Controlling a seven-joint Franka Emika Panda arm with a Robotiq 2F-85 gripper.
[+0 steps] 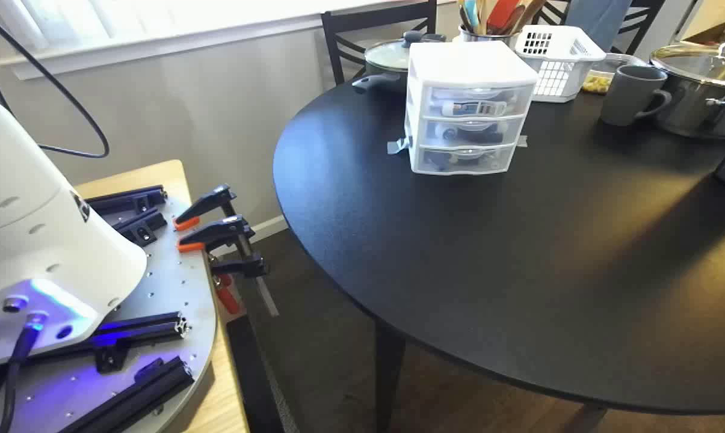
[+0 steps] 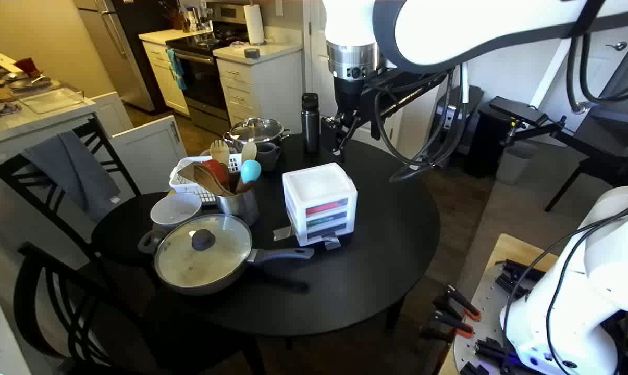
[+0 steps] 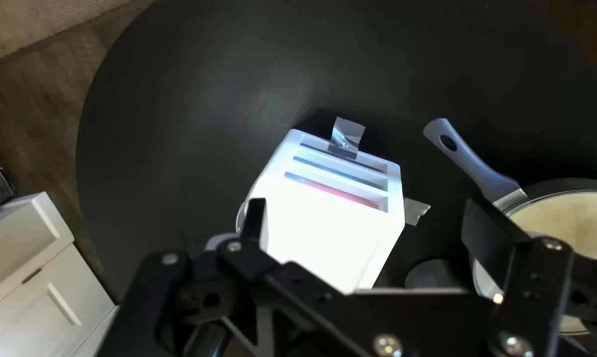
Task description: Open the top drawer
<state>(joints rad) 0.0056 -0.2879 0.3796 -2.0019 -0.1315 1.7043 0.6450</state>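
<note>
With jaws spread wide on the gripper (image 3: 367,220), above the round black table (image 1: 458,270); outward, in from the curved edge, with the top drawer (image 1: 476,108) closed in the white organiser (image 1: 467,63); then with a lidded pan (image 2: 204,260) by the edge near a black chair (image 1: 380,17)

The gripper (image 3: 367,218) points mostly downward, and its two fingers (image 3: 486,233) are spread widely apart. In an exterior view, the silver wrist (image 2: 353,61) is above the gripper, the white arm (image 2: 475,26) is higher, and the base (image 2: 558,312) stands well apart.

Top drawer (image 1: 478,103) — shallow, translucent clear plastic, uppermost of three — level and apparently fully closed.
</note>
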